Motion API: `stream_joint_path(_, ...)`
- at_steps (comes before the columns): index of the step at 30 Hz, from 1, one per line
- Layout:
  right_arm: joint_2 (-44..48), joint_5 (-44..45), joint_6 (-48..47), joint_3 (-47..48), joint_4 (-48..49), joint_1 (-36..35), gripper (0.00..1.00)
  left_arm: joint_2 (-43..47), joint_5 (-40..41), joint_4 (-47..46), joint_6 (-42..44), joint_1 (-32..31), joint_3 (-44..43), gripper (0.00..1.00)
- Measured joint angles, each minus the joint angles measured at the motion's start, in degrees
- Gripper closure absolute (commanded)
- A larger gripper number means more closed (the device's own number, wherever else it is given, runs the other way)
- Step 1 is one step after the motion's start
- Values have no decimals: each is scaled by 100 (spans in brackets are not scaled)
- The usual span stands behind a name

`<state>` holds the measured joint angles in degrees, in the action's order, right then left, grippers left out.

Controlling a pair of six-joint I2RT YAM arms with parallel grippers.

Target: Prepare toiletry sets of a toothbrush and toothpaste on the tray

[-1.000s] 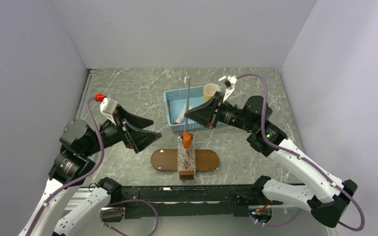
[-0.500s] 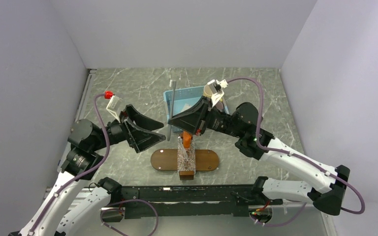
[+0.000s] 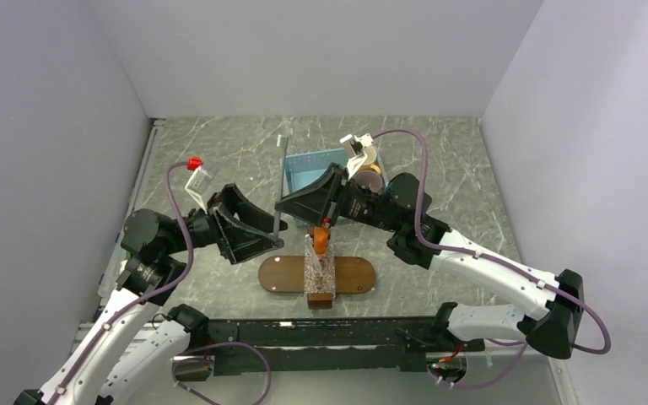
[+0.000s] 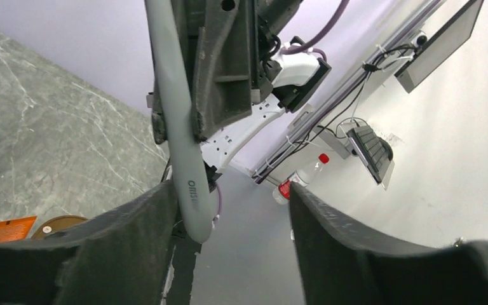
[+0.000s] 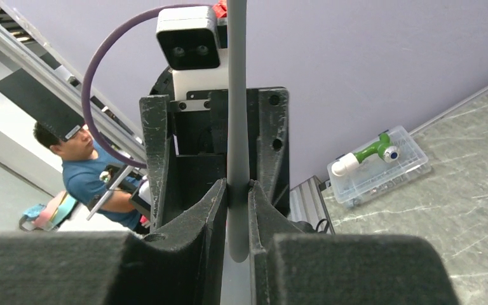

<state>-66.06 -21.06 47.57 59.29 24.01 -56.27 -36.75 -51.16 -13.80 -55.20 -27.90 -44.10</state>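
Right pincer (image 3: 280, 205): closed tight on the toothbrush (image 3: 280, 187). I hold it low on its grey stick, and the brush end points up and away from me.

Left pincer (image 3: 272, 226): wide open, holding nothing. The bottom end of the toothbrush hangs between its two fingers, closer to one finger (image 4: 146, 222) than the other. I cannot tell if it touches.

Toothbrush place: up in the air, behind the left part of the tray (image 3: 359, 275), not over it.

Toothpaste (image 3: 321, 240): the orange tube sticks out of the top of a speckled holder (image 3: 321, 272). The holder stands on the middle of the tray.

Basket (image 3: 304, 164): light blue, at the back of the table (image 3: 219, 152), behind my right pincer.

Step, I think: passing the toothbrush from my right pincer to my left one.

What could go wrong:
- Drop: if my right pincer opens before my left one shuts, the toothbrush falls on the table.
- Slip: my left pincer may catch only the smooth, round tip. Then the stick can slide or tip over.
- Bump: my two pincers are very close. If one moves too fast, they knock together.
- Push: the toothbrush is not in the middle of my left pincer, so one finger may hit it first and shove it crooked.
- Knock: the holder is near, so a low swing could tip it and the toothpaste.
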Motion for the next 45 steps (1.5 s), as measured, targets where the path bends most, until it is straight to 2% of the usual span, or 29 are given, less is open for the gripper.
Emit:
stream_joint_path(6,9,11,48,0,76,-35,100,96,-42,22,46,7,17,64)
stream_joint_path(9,13,4,68,0,96,-61,100,103,4,140,118,9,17,81)
stream_joint_path(11,20,-7,68,0,98,-72,100,103,26,223,168,13,17,98)
stream_joint_path(12,26,-2,55,0,94,-72,100,101,28,251,170,17,17,100)
stream_joint_path(14,28,-4,35,0,90,-66,100,96,52,273,195,22,17,100)
stream_joint_path(15,28,-4,15,0,85,-68,93,96,55,282,201,22,17,100)
stream_joint_path(18,55,0,-120,22,-68,-68,60,103,72,402,262,22,17,100)
stream_joint_path(20,66,35,-321,127,-398,-63,48,120,90,540,363,22,13,100)
stream_joint_path(21,66,66,-474,216,-643,-59,45,140,101,634,435,17,13,100)
stream_joint_path(33,243,557,-2542,1823,-3576,-4,40,518,199,2118,1401,17,4,100)
stream_joint_path(39,-98,92,-3438,2916,-4833,39,38,756,-90,2664,1731,17,63,100)
stream_joint_path(45,-518,-369,-4269,3617,-6100,74,35,1025,-494,3307,2098,17,105,100)
